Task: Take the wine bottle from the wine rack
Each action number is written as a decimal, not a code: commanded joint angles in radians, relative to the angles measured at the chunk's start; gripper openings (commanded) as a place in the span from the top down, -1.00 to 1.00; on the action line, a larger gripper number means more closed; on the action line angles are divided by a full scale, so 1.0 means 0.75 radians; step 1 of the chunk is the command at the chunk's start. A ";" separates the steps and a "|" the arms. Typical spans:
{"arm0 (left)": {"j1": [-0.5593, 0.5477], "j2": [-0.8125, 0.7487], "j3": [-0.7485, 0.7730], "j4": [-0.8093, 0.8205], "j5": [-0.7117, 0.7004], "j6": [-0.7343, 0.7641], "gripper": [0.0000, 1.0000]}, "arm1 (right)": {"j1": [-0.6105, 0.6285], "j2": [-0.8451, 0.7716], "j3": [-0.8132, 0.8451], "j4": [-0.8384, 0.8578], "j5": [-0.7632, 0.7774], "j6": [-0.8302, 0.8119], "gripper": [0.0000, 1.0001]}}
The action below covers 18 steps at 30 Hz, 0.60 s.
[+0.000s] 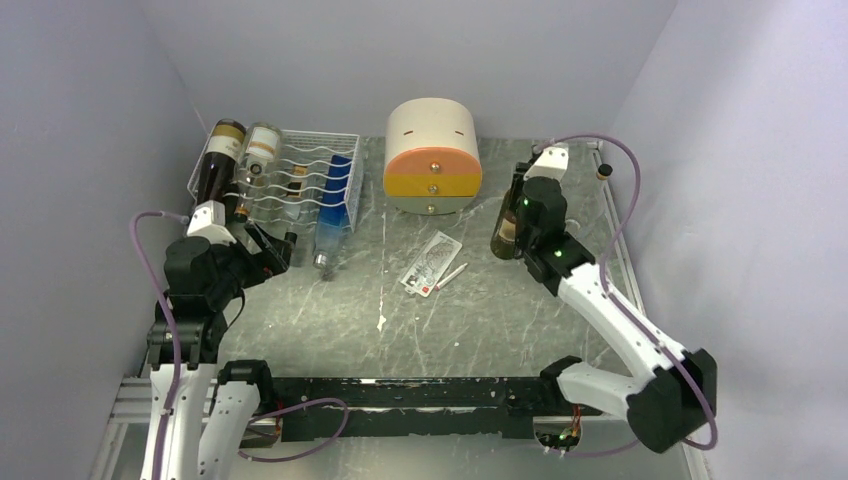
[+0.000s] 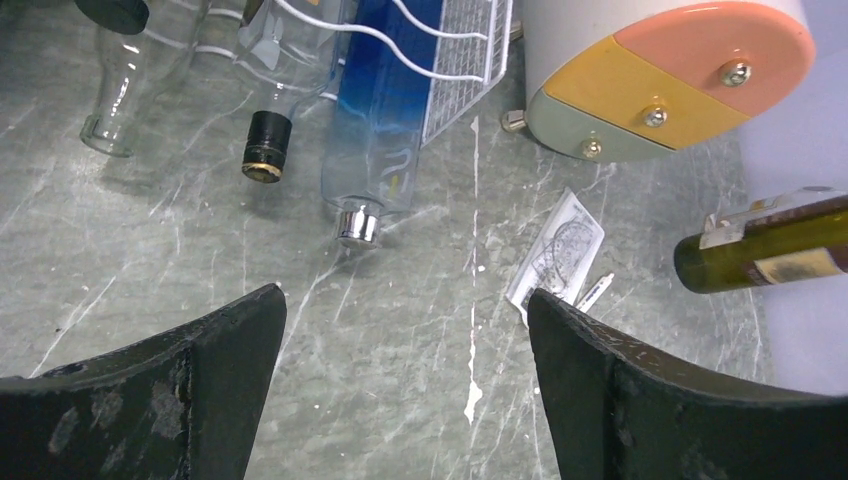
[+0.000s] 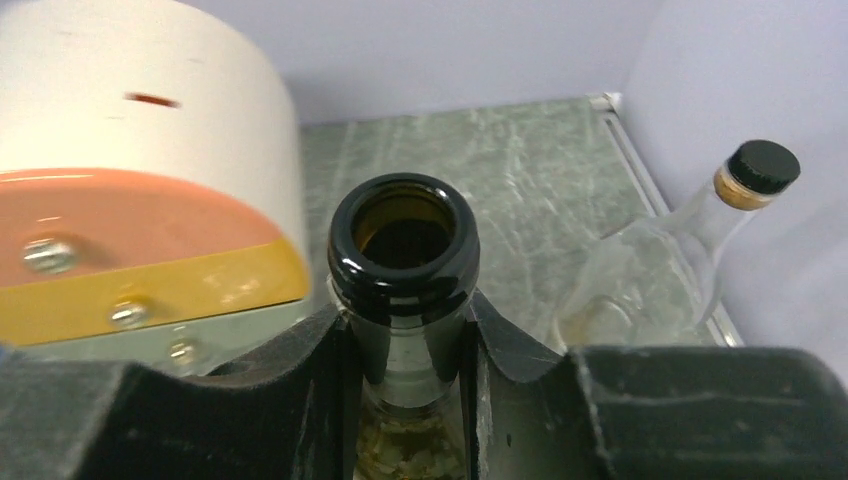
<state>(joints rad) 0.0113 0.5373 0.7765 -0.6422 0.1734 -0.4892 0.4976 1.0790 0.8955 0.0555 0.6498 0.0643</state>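
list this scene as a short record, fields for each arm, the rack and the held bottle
right fingers: shut on the neck of a dark wine bottle, right of the drawer cabinet
left fingers: open, empty, near the wine rack
wine rack: back left, bottles lying in it, among them a blue bottle
table middle: paper card, pen

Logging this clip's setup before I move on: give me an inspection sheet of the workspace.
Surface: grey-green marbled tabletop, white streaks.
Job's things: white wire-grid wine rack holding bottles; dark glass wine bottle off it.
Clutter: round cream-and-orange drawer cabinet, printed paper slip, clear black-capped bottle.
Pincers: left pincer open, empty; right pincer shut on the wine bottle's neck.
Cables: lilac hoses along both arms.
Surroundings: pale lilac walls.
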 commanded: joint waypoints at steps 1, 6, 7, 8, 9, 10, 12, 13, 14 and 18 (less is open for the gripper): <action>-0.003 -0.052 -0.012 0.074 0.046 0.012 -0.87 | -0.161 0.124 0.051 0.213 -0.013 0.022 1.00; -0.001 -0.097 -0.021 0.081 0.030 0.004 -0.86 | -0.270 0.264 0.078 0.360 -0.030 -0.024 1.00; -0.001 -0.103 -0.021 0.081 0.031 0.004 -0.86 | -0.286 0.288 0.083 0.384 -0.024 -0.031 1.00; 0.001 -0.108 -0.021 0.083 0.031 0.004 -0.86 | -0.307 0.311 0.091 0.394 -0.019 -0.028 1.00; 0.003 -0.112 -0.022 0.083 0.029 0.004 -0.86 | -0.325 0.331 0.102 0.397 -0.027 -0.020 1.00; 0.002 -0.115 -0.022 0.084 0.030 0.005 -0.86 | -0.345 0.350 0.111 0.405 -0.036 -0.010 1.00; 0.006 -0.115 -0.023 0.087 0.030 0.004 -0.85 | -0.377 0.379 0.125 0.421 -0.047 0.013 1.00; 0.011 -0.113 -0.026 0.089 0.035 0.004 -0.85 | -0.388 0.393 0.126 0.432 -0.054 0.022 1.00; 0.017 -0.112 -0.025 0.091 0.042 0.006 -0.85 | -0.399 0.406 0.127 0.444 -0.060 0.031 1.00; 0.057 -0.103 -0.029 0.100 0.076 0.017 -0.84 | -0.428 0.450 0.135 0.472 -0.079 0.047 1.00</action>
<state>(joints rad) 0.0261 0.4599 0.7700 -0.6144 0.1883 -0.4892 0.1970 1.4055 0.9401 0.2726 0.5957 0.0742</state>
